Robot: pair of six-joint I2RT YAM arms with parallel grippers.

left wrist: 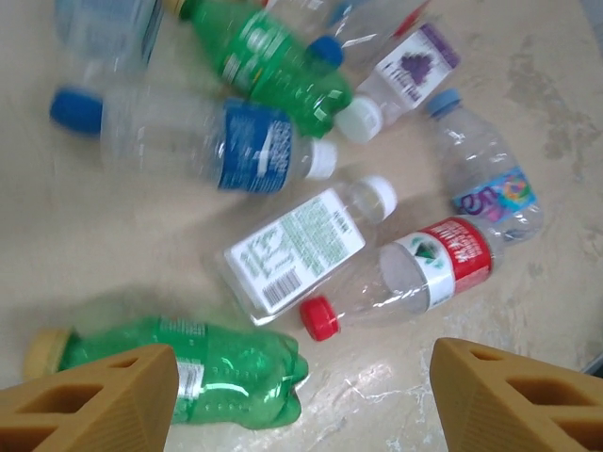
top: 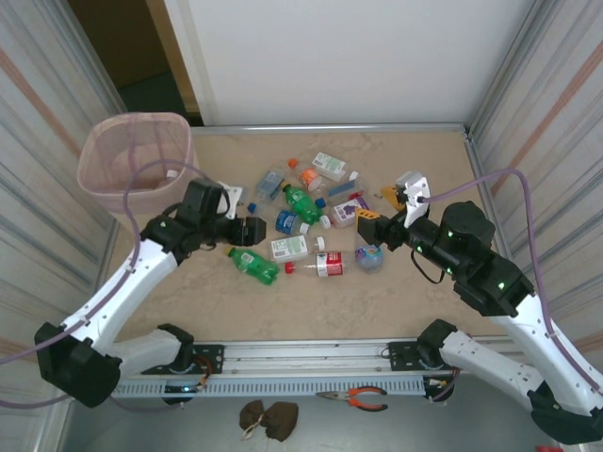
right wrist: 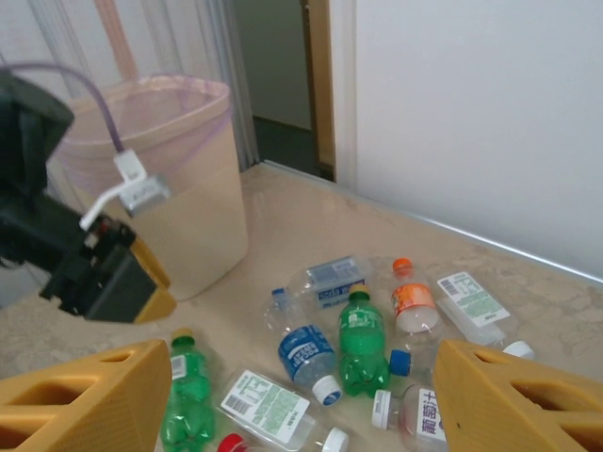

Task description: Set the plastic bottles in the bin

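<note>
Several plastic bottles lie scattered mid-table. The pale-pink bin [top: 137, 160] [right wrist: 179, 188] stands at the far left corner. My left gripper [top: 252, 232] [left wrist: 306, 405] hovers open over the near-left edge of the pile. Nothing is between its fingers, and the base of a green bottle [top: 252, 265] [left wrist: 217, 377] lies just inside the left one. Beyond it lie a red-labelled bottle [left wrist: 424, 273] and a white-labelled one [left wrist: 301, 245]. My right gripper [top: 379, 207] [right wrist: 301, 405] is open and empty at the pile's right side. It looks across a blue-labelled bottle [right wrist: 306, 353] and another green bottle [right wrist: 361, 344].
Corrugated walls close in the table on the left and right, and a white panel stands at the back. A metal rail [top: 301, 363] runs along the near edge, with orange-handled pliers [top: 358, 398] below it. A purple cable loops from the left arm past the bin.
</note>
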